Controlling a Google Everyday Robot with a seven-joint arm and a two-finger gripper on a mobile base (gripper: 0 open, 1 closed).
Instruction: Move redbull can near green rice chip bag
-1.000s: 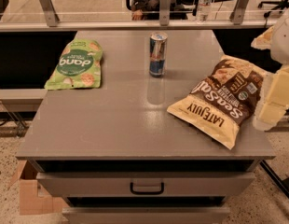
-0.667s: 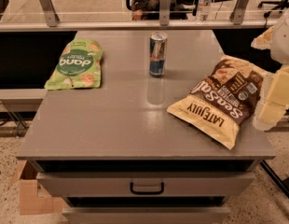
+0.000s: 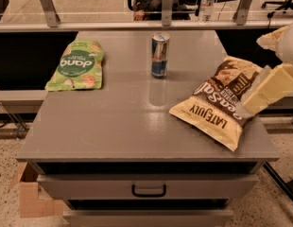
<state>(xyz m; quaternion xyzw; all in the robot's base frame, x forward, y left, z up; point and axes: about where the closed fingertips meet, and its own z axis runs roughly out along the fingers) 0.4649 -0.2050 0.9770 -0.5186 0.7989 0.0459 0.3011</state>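
The redbull can (image 3: pixel 160 54) stands upright at the back middle of the grey table (image 3: pixel 118 126). The green rice chip bag (image 3: pixel 78 65) lies flat at the back left of the table, well apart from the can. My gripper (image 3: pixel 273 67) is a cream-coloured shape at the right edge of the view, over the table's right side and above the end of a yellow-and-brown chip bag. It is far to the right of the can and holds nothing that I can see.
The larger yellow-and-brown chip bag (image 3: pixel 221 100) lies at the front right of the table. A drawer with a black handle (image 3: pixel 149 190) is below the tabletop. A rail with metal posts (image 3: pixel 168 6) and a water bottle (image 3: pixel 208 1) stand behind. A cardboard box (image 3: pixel 30 197) is on the floor at left.
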